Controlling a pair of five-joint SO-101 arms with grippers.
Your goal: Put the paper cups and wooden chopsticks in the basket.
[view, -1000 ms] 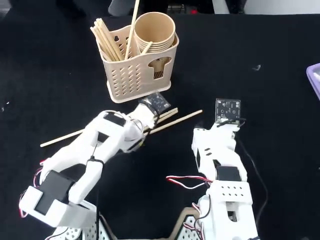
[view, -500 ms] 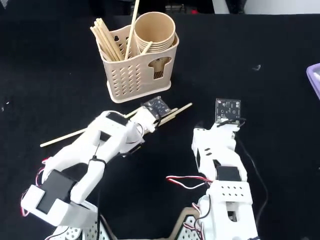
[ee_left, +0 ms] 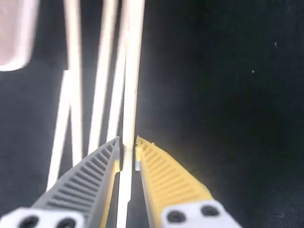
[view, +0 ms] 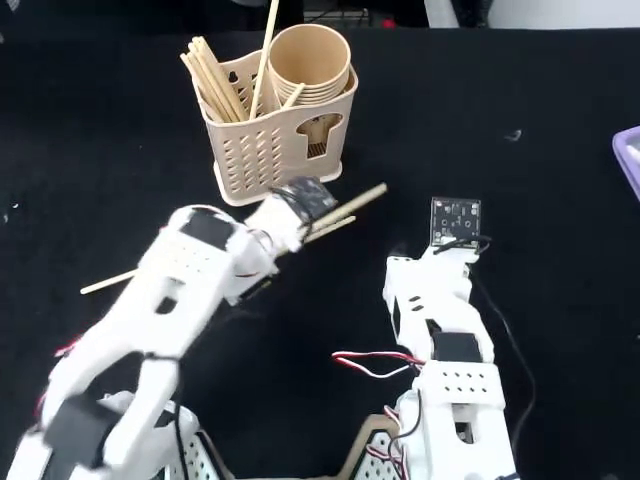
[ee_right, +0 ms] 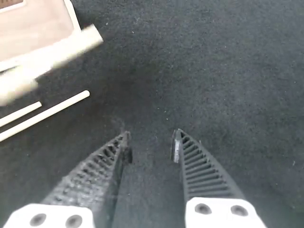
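Two chopsticks [ee_left: 131, 90] seemingly within left hand [ee_left: 127, 143]

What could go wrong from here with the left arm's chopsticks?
1. The left end effector pinches the chopsticks by its very tips, so the sticks may pivot or slip.
2. The basket already holds a crowded bunch of standing chopsticks. The long sticks may snag on them or on the rim.
3. Loose chopsticks lie close beside the held ones and could get knocked.
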